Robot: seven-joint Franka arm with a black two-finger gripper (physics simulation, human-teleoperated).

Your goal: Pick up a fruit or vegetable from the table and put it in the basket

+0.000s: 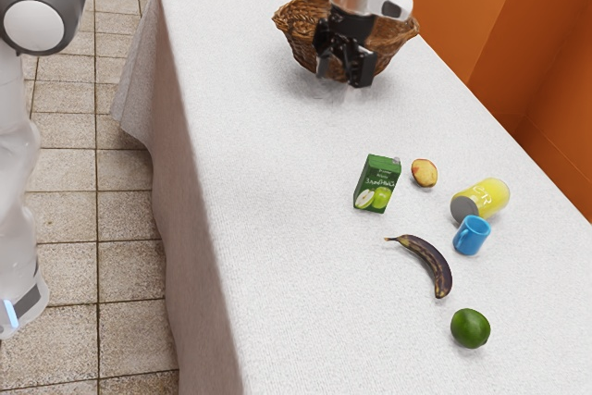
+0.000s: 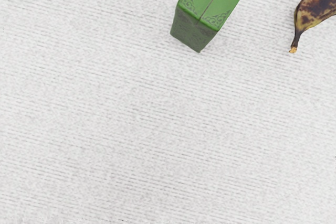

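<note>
Near the top of the exterior view, the gripper (image 1: 340,77) stood with its fingers apart, overlapping the wicker basket (image 1: 295,36) in the frame. The dark-spotted banana (image 1: 429,258), green fruit (image 1: 471,328) and small yellow-red fruit (image 1: 425,173) lay on the table (image 1: 277,256), lower right of the basket.

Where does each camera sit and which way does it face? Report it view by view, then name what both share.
Exterior view: beside the arm, looking down and across the white-clothed table toward the orange wall. Of my body it shows the arm and the gripper, by the basket.
Wrist view: on my hand, looking steeply down at the cloth.
Shared: the white cloth, the green carton and the banana, the last two cut off by the wrist view's edges.
</note>
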